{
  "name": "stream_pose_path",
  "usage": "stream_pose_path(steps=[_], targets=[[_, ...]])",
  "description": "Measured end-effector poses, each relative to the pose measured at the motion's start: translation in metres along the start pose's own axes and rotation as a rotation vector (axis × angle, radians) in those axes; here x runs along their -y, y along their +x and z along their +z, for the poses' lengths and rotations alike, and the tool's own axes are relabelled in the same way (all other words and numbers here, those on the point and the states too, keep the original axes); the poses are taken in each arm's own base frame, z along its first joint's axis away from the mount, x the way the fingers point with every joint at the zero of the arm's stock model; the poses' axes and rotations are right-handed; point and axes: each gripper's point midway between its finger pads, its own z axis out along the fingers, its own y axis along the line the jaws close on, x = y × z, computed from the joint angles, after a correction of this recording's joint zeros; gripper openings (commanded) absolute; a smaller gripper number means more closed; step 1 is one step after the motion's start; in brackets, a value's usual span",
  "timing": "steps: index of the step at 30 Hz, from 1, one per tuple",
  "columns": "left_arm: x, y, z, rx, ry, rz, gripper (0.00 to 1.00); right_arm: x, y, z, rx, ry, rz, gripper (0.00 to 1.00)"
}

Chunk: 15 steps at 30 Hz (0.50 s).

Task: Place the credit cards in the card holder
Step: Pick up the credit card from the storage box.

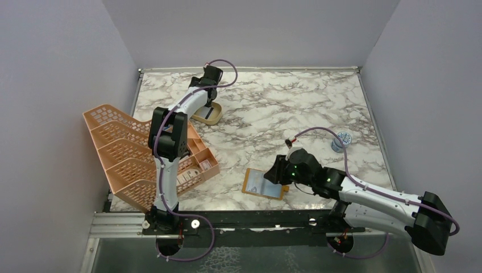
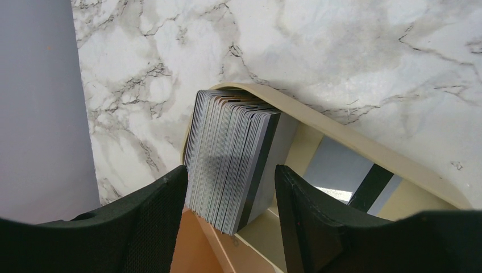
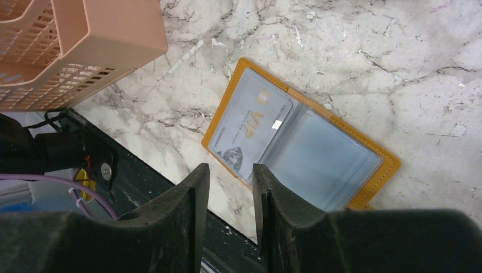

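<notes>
A thick stack of pale grey credit cards (image 2: pixel 227 151) stands on edge in a tan oval dish (image 2: pixel 341 136). Another card with a black stripe (image 2: pixel 347 170) lies flat in the dish. My left gripper (image 2: pixel 230 190) is open, its fingers on either side of the stack, not pressing it; in the top view it (image 1: pixel 206 103) hangs over the dish (image 1: pixel 209 118). The mustard card holder (image 3: pixel 327 159) lies open on the marble, pale blue pockets up, with one "VIP" card (image 3: pixel 250 128) in its left side. My right gripper (image 3: pixel 230 173) hovers over its right half, narrowly open and empty; both also show in the top view, gripper (image 1: pixel 278 170) and holder (image 1: pixel 263 183).
A big peach lattice rack (image 1: pixel 131 159) stands at the left, its corner close to the holder in the right wrist view (image 3: pixel 85 45). A small blue-white round object (image 1: pixel 341 140) sits at the right. The black rail (image 3: pixel 148 187) runs along the table's near edge.
</notes>
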Motion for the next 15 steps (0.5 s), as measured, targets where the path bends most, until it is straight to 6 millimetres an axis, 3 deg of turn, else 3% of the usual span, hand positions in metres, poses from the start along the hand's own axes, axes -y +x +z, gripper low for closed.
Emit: stream_pose_path(steps=[5,15], targets=[[-0.0019,0.0024,0.004,-0.008,0.005,0.0,0.56,0.0003,0.0002,0.0,-0.001,0.001,0.0,0.35],[-0.0051,0.0029,0.0057,-0.01,0.002,0.015,0.39,0.0003,0.0001,0.0001,-0.001,0.001,0.0,0.35]])
